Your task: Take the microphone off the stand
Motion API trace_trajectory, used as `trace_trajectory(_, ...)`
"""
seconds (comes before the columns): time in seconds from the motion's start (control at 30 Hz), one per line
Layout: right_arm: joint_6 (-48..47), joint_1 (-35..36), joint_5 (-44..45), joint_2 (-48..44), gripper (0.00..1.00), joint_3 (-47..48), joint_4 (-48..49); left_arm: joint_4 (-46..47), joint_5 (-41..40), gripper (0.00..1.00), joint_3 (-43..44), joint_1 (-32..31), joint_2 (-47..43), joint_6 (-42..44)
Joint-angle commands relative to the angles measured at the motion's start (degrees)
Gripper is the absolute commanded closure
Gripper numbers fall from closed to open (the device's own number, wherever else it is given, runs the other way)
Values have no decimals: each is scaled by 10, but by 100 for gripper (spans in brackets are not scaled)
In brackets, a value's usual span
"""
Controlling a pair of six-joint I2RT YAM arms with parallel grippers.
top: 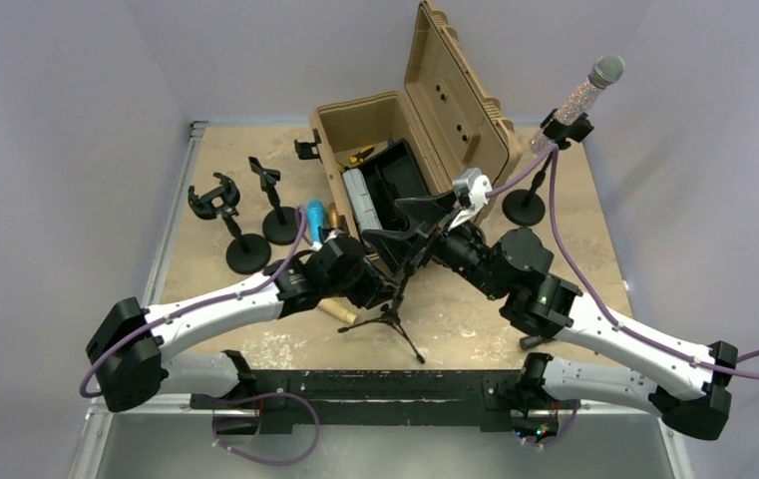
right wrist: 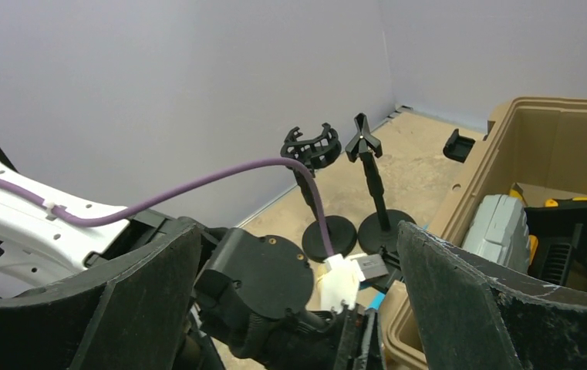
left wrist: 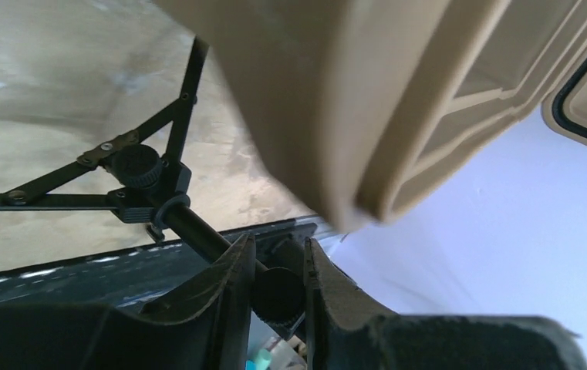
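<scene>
The microphone point(top: 591, 88), with a silver mesh head and a glittery body, sits tilted in the clip of a round-based stand point(top: 525, 207) at the back right, far from both grippers. It does not show in either wrist view. My left gripper point(top: 388, 287) is shut on a black knob point(left wrist: 278, 294) on the pole of a small tripod stand point(top: 391, 321) at the table's middle; in the left wrist view the gripper point(left wrist: 278, 248) has the knob between its fingers. My right gripper point(top: 405, 228) is wide open and empty just above the left one, and also shows in the right wrist view point(right wrist: 298, 270).
An open tan case point(top: 370, 112) with tools inside stands behind the grippers, its lid up. Two empty round-based stands point(top: 246, 253) point(top: 279, 226) are at the left. A blue cylinder point(top: 314, 220) and a tan stick point(top: 337, 311) lie by my left wrist.
</scene>
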Motion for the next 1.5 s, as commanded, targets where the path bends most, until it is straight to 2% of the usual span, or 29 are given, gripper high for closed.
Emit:
trace_trajectory(0.0,0,-1,8,-25,3,-6,23,103,12,100,40,6,52,-30)
trace_trajectory(0.13,-5,-1,17,-32,4,2,11,152,3,100,54,8,87,-39)
trace_trajectory(0.27,-13,-1,24,-44,3,7,6,150,12,100,43,8,100,-48)
trace_trajectory(0.37,-15,-1,25,-45,3,7,4,82,33,100,41,9,97,-53)
trace_trajectory(0.5,-12,-1,20,-46,3,-1,9,-83,80,100,59,11,91,-56)
trace_trajectory(0.63,-8,-1,18,-49,3,-6,12,-251,157,100,96,12,127,-47)
trace_trajectory(0.73,-5,-1,16,-53,3,-11,20,-265,187,100,93,22,152,-45)
trace_trajectory(1.0,9,-1,12,-51,3,-11,11,-338,197,100,184,42,208,-5)
trace_trajectory(1.03,12,-1,14,-49,3,-9,5,-343,194,92,190,44,210,0)
trace_trajectory(1.07,14,-1,17,-50,3,-9,-1,-350,189,71,196,44,211,7)
trace_trajectory(1.1,16,-1,22,-53,3,-9,-6,-346,183,56,197,45,210,12)
trace_trajectory(1.17,18,-1,29,-61,3,-10,-11,-325,169,37,193,45,196,18)
trace_trajectory(1.27,15,-1,30,-67,3,-1,-16,-274,136,20,173,46,149,23)
trace_trajectory(1.33,9,-1,31,-63,3,9,-24,-244,105,4,158,47,110,41)
trace_trajectory(1.37,7,-1,31,-60,3,13,-27,-236,89,1,151,49,90,52)
trace_trajectory(1.47,1,-2,34,-50,3,23,-32,-222,48,0,113,61,24,85)
